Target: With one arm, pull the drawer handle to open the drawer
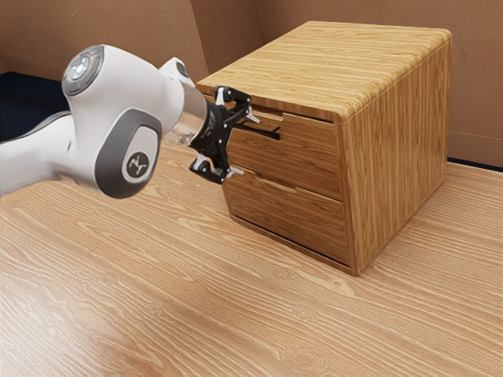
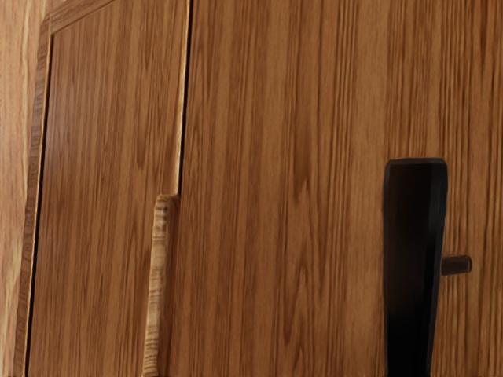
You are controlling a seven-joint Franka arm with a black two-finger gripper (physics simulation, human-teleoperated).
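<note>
A wooden cabinet (image 1: pixel 377 118) with two drawers stands on the table at the exterior view's right. The upper drawer front (image 1: pixel 302 153) carries a thin black bar handle (image 1: pixel 266 131). In the wrist view that black handle (image 2: pixel 414 267) stands out from the drawer front on a small post (image 2: pixel 457 265). My black gripper (image 1: pixel 236 137) is at the handle's near end, open. One finger is above the bar and one below it, neither pressing on it. The lower drawer (image 1: pixel 287 212) has only a cut-out in its top edge.
The cabinet sits on a broad wooden tabletop (image 1: pixel 196 306). Brown walls (image 1: pixel 141 31) rise behind it. My white arm (image 1: pixel 110 126) comes in from the exterior view's left, level with the upper drawer.
</note>
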